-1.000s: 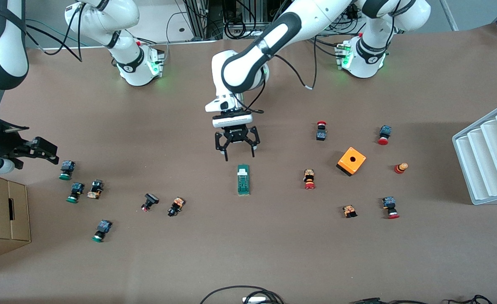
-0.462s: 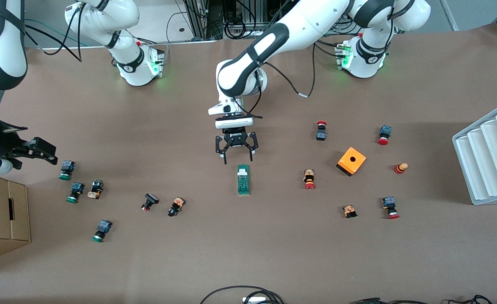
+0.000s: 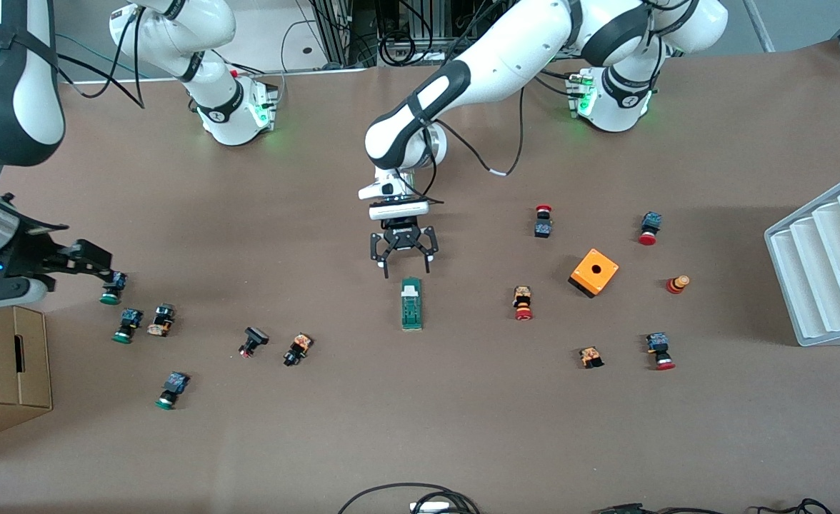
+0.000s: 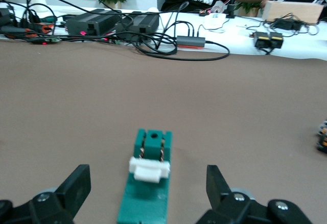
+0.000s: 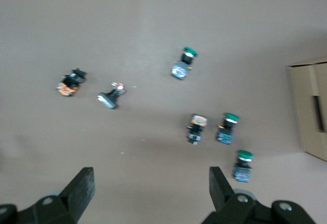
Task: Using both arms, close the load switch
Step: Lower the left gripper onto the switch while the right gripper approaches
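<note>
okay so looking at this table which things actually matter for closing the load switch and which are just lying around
For the job:
load switch, mid-table, untouched
left gripper, open, over the table at the switch's white-tab end
right gripper, open, over the green push-buttons

Lying about:
orange box
red push-buttons
cardboard box
white tray

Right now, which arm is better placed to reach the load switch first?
Left. The left gripper hangs open just above the load switch, which sits between its fingers in its wrist view. The right gripper is open over green push-buttons at its table end.

No legible text or labels.
</note>
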